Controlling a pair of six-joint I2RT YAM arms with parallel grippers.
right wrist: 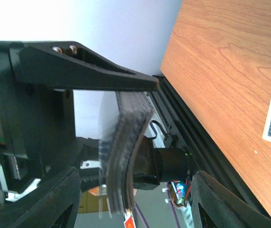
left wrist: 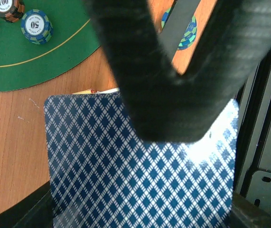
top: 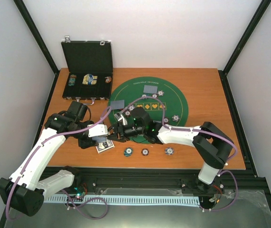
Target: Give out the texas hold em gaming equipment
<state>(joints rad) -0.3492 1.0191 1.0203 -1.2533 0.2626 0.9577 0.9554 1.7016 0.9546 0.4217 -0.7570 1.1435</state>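
Playing cards (left wrist: 140, 180) with a blue diamond-patterned back form a stack clamped between the left fingers (left wrist: 21, 211), held above the front left part of the table (top: 206, 142), just off the near edge of the round green mat (top: 173, 95). The right fingers (right wrist: 88, 69) stand apart with that stack between them. In the right wrist view the stack appears edge-on and bowed, with the upper finger resting against its top edge. Whether the lower finger touches it cannot be told. In the top view both arms meet at this spot, tip to tip. A few loose cards (top: 105, 146) lie on the wood just below the meeting point, and three poker chips (top: 145, 152) sit in a row near the table's front edge. On the mat lie two face-down cards (top: 151, 89) and several more striped chips (top: 175, 117). The left wrist view shows a blue chip marked 50 (left wrist: 37, 26) on the felt. The black case (top: 88, 57) stands open at the far left corner.
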